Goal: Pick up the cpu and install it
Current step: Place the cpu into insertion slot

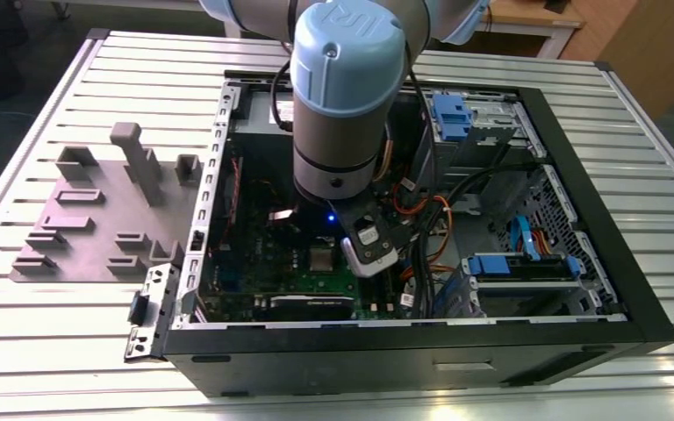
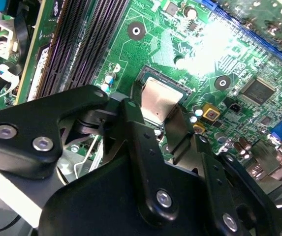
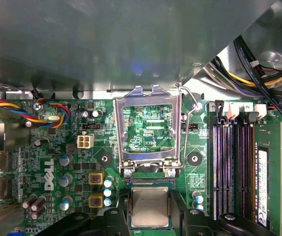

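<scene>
Tool point(image 3: 149, 219): black and angular, built of bolted flat links. It hangs right over the socket point(image 3: 148, 183), its fingers point(image 2: 137, 147) set against two opposite edges of the cpu but not yet clamped on it.
Cpu point(image 3: 149, 205): a flat square with a dull silvery metal top and a thin darker rim. It sits level in the socket, between the fingertips.
Load plate point(image 3: 148, 93): a bare-steel window frame hinged at one edge of the socket and swung fully open. It lies flat beside the socket, and circuit traces show through its opening.
Memory slots point(image 3: 227, 162): long, dark, ribbed channels running side by side, near the socket.
Board point(image 3: 106, 157): glossy green and spread around the socket, dotted with small silvery cylinders and two yellow square parts point(image 3: 95, 177).
Arm point(image 1: 337, 105): a smooth pale blue-grey tube with a rounded cap, reaching straight down above the socket.
Case point(image 1: 431, 355): a black sheet-metal box lying open-side up, walling in the board and socket. Tangled orange and black cables point(image 1: 431, 219) and blue plastic brackets point(image 1: 452, 114) lie inside it.
Fixture point(image 1: 103, 219): matte grey plastic, a flat plate with blocky posts and recesses. It is outside the case and well apart from the socket, toward the exterior view's left.
Desk point(image 1: 618, 105): ribbed aluminium slats, lying under the case and the fixture.
</scene>
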